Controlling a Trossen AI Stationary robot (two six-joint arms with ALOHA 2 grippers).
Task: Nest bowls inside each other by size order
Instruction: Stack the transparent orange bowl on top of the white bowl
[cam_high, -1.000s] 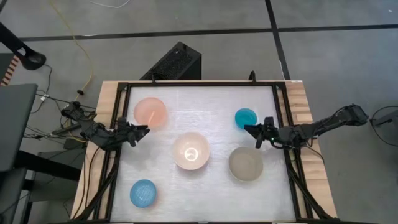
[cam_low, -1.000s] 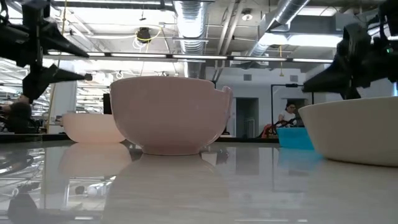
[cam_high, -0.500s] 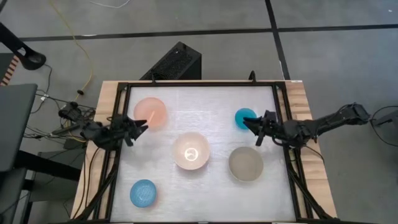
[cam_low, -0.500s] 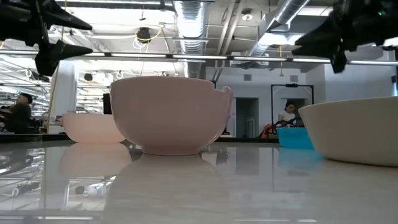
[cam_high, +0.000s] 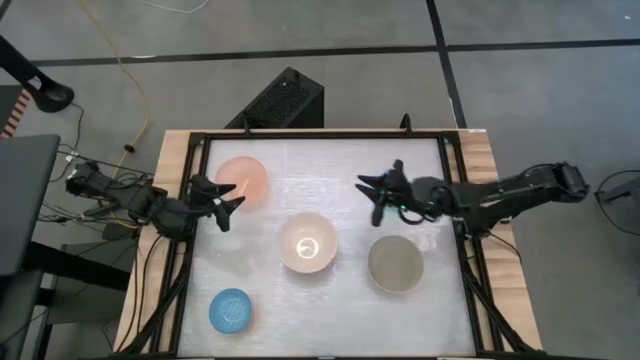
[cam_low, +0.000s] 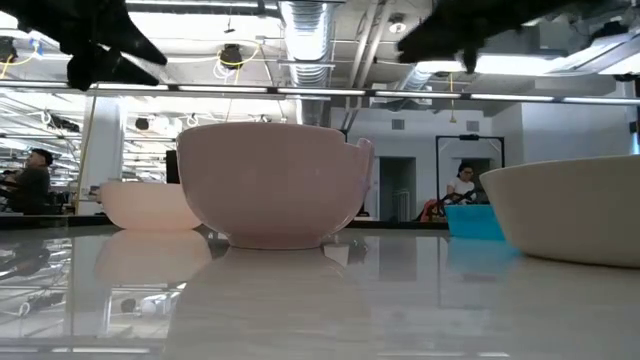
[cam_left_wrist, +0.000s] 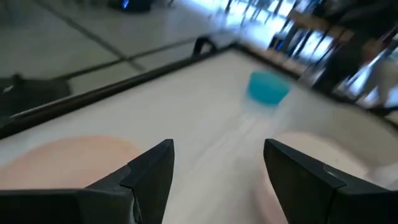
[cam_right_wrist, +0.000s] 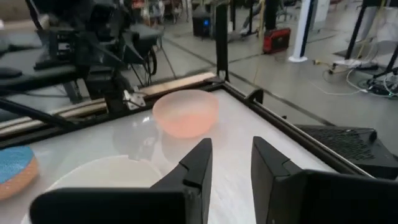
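Observation:
Five bowls stand on their bases on the white table. The salmon-pink bowl (cam_high: 242, 180) is far left, the cream-white bowl (cam_high: 307, 242) is in the middle, the grey-beige bowl (cam_high: 395, 264) is near right, and the light blue bowl (cam_high: 231, 310) is near left. The teal-blue bowl (cam_left_wrist: 268, 87) is hidden under my right arm in the high view. My left gripper (cam_high: 230, 205) is open and empty beside the salmon-pink bowl. My right gripper (cam_high: 372, 192) is open and empty, above the table, just left of the teal-blue bowl's place.
A black metal frame (cam_high: 452, 180) runs round the table top, with wooden edges outside it. A black box (cam_high: 283, 100) stands on the floor beyond the far edge. People show far off in the room in the low view.
My right gripper has risen and gone toward the table's left edge, from right of the teal-blue bowl to over and past it, so the arm now covers that bowl from above. My left gripper has risen a little beside the salmon-pink bowl. No bowl has moved.

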